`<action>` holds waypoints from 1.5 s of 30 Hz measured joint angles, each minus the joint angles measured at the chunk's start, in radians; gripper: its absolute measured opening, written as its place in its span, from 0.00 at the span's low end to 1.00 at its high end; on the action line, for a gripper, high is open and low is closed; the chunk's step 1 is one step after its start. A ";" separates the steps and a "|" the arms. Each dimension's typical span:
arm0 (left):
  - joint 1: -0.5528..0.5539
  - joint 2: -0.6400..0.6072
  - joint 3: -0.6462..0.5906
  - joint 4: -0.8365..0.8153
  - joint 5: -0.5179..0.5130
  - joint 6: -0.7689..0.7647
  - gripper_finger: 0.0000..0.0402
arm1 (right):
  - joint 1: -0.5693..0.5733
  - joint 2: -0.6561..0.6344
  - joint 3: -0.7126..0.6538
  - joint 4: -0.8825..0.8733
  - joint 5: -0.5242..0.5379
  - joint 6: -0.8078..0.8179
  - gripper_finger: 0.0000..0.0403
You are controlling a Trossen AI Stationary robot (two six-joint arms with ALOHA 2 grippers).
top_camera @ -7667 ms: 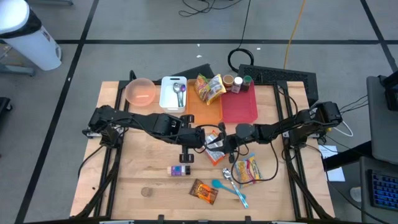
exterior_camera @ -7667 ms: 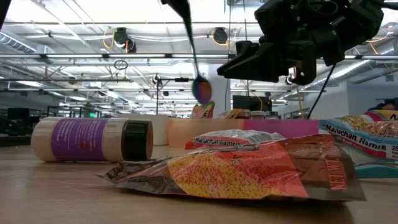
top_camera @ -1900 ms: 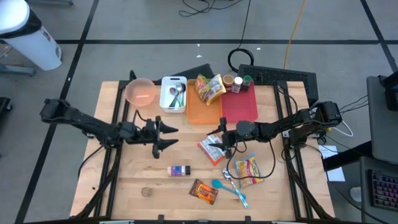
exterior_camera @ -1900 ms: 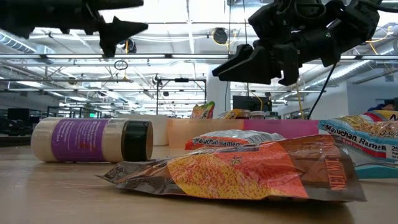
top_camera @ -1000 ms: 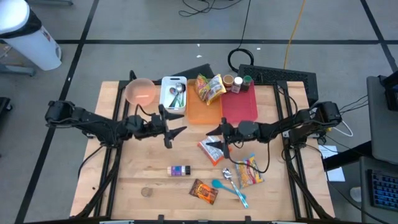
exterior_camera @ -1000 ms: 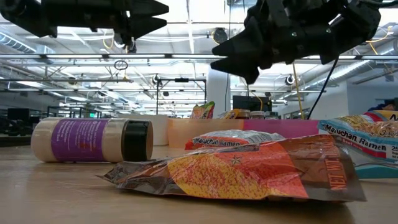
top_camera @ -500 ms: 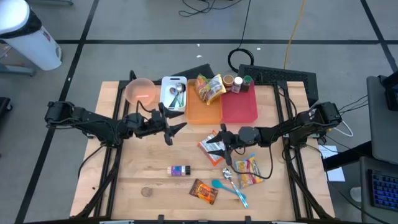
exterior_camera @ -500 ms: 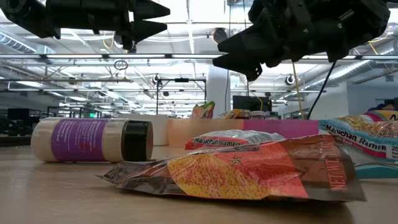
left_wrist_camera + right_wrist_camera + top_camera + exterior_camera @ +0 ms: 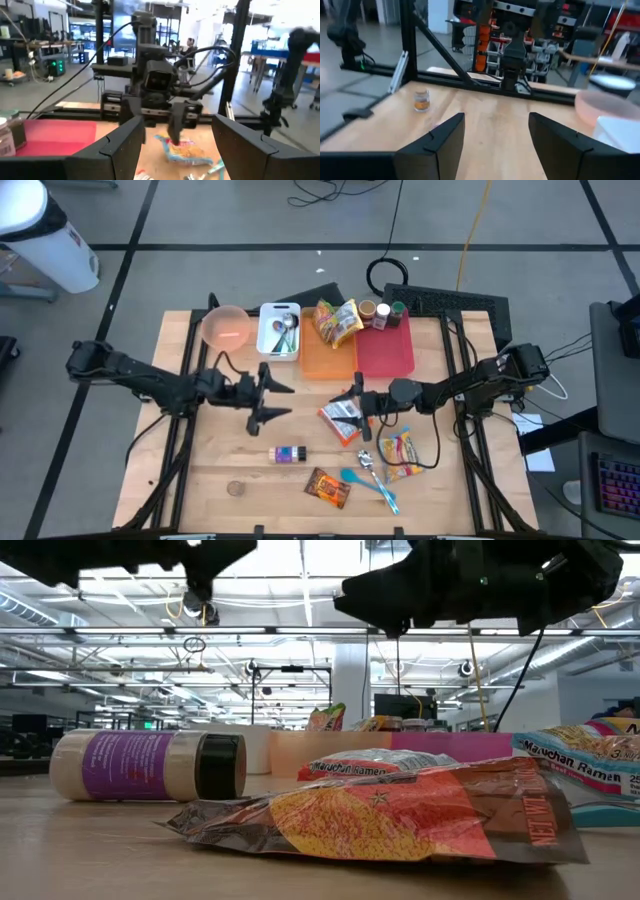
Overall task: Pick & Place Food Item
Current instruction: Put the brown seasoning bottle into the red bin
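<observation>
A red-and-white ramen packet (image 9: 340, 422) lies flat near the table's middle. My right gripper (image 9: 352, 406) hovers open well above its right end, fingers level and pointing at the table's left; nothing is between them in the right wrist view (image 9: 497, 120). My left gripper (image 9: 281, 400) hangs open in the air left of the packet, facing it, empty. A second, yellow ramen packet (image 9: 398, 452) and a brown snack bag (image 9: 327, 487) lie flat nearer the front edge. A chips bag (image 9: 338, 320) rests on the orange board (image 9: 322, 358).
A purple-labelled spice jar (image 9: 288, 454) lies on its side near the front. A blue spoon (image 9: 372, 485) lies by the snack bag. At the back stand a pink bowl (image 9: 226, 327), a white tray (image 9: 266, 330) with spoons, a red board (image 9: 385, 352) and small jars (image 9: 382, 312).
My left gripper has drawn back a little toward the table's near-left and rolled at the wrist, opening. My right gripper has rolled too and tipped up from a downward slant to level, over the same end of the ramen packet. Nothing on the table has moved.
</observation>
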 joint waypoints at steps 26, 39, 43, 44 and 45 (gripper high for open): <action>-0.391 -0.128 0.000 -0.220 -0.394 0.004 0.61 | 0.112 -0.461 0.000 -0.405 0.000 -0.196 0.51; -0.439 -0.126 0.000 -0.219 -0.488 0.002 0.61 | 0.158 -0.454 0.000 -0.410 0.007 -0.250 0.50; -0.428 -0.121 0.000 -0.215 -0.509 0.003 0.61 | 0.159 -0.451 0.000 -0.417 0.007 -0.229 0.50; -0.420 -0.114 0.000 -0.213 -0.514 0.006 0.61 | 0.159 -0.452 0.000 -0.419 0.008 -0.213 0.50; -0.412 -0.107 0.000 -0.213 -0.515 0.011 0.61 | 0.159 -0.452 0.000 -0.424 0.009 -0.195 0.50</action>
